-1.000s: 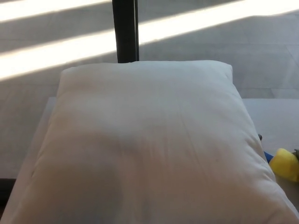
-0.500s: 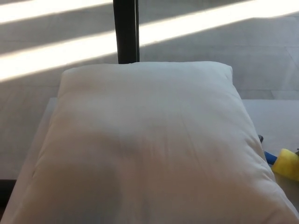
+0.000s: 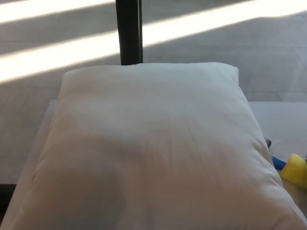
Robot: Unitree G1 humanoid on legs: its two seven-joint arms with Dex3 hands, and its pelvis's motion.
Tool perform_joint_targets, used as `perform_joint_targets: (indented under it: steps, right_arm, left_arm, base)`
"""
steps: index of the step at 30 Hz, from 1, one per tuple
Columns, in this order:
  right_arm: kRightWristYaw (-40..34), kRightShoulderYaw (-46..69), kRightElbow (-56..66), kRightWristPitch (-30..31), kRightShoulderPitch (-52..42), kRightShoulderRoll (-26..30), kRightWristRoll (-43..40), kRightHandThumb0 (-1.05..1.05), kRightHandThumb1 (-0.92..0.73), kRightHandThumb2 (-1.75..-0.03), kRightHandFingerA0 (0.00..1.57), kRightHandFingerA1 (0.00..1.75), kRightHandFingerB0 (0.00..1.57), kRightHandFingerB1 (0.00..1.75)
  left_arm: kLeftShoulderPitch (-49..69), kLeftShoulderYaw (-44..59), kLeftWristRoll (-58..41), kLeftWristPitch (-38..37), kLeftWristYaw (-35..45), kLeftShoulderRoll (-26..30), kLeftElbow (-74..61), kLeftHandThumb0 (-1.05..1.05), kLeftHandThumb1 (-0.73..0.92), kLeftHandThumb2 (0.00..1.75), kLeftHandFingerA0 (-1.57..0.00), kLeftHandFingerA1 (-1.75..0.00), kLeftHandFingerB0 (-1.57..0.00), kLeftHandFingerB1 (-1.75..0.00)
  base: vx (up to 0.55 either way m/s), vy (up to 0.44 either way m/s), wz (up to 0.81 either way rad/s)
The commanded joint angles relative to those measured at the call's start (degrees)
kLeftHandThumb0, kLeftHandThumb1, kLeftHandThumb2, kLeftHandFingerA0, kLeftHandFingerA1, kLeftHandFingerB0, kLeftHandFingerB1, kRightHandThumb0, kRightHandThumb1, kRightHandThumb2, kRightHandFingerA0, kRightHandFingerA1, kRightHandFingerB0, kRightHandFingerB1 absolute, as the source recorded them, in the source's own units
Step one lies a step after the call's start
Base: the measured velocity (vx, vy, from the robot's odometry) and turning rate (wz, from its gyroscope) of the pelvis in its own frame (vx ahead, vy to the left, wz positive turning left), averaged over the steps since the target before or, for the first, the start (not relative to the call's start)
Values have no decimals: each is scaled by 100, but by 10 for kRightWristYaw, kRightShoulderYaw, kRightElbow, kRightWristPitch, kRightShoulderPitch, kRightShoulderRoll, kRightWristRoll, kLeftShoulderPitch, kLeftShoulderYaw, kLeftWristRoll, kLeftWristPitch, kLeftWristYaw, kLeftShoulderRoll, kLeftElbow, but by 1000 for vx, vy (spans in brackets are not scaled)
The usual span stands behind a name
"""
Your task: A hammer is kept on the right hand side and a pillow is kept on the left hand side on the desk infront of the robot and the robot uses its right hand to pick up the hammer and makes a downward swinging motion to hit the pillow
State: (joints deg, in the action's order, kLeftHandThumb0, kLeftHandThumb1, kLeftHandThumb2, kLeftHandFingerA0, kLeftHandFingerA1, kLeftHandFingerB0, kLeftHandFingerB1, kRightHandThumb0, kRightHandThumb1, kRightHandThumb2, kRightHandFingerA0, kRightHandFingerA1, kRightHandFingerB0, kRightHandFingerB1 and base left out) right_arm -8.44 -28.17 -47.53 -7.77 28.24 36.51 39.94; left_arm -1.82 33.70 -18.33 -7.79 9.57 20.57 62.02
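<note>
big white pillow (image 3: 153, 148) filling the desk (image 3: 283, 122). yellow hammer (image 3: 293, 169) peeking out at the right edge, mostly hidden. the yellow part looks soft, like foam; best grabbed by the blue handle. no hands showing, so fingers unknown.

The pillow (image 3: 153, 148) fills most of the desk (image 3: 283, 122), leaving bare room only at right.
</note>
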Motion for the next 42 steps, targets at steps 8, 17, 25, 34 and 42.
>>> perform_joint_targets:
  steps: [8, 17, 25, 34, 42]
  right_arm:
    - [-47, 62, -19, -143, -67, 35, -60, -17, -58, -98, 86, 172, 80, 137]
    - [32, 252, 61, -33, -92, -33, -226, -18, -62, -91, 83, 174, 70, 150]
    - [49, 375, 13, 10, -36, -55, -300, -14, -54, -105, 89, 175, 80, 155]
    - [119, 506, 47, 109, 4, -96, -427, -23, -43, -128, 102, 175, 84, 166]
    - [124, 566, 97, 189, 44, -122, -473, -31, -57, -109, 103, 175, 78, 166]
  left_arm:
    - [2, 8, -15, -10, 13, 16, 3, -52, 58, 58, -70, -48, -67, -45]
    - [5, 7, -10, -6, 4, 16, 0, -50, 59, 58, -73, -47, -65, -44]
    - [11, 4, -7, -14, 10, 14, -1, -52, 59, 59, -70, -46, -65, -44]
    - [15, 7, -10, -16, 13, 13, 8, -54, 59, 58, -69, -46, -64, -44]
    - [23, 8, -12, -16, 16, 7, -1, -54, 58, 58, -69, -46, -67, -45]
  base:
    - [0, 0, 0]
    - [0, 0, 0]
    - [0, 0, 0]
    - [0, 0, 0]
    - [0, 0, 0]
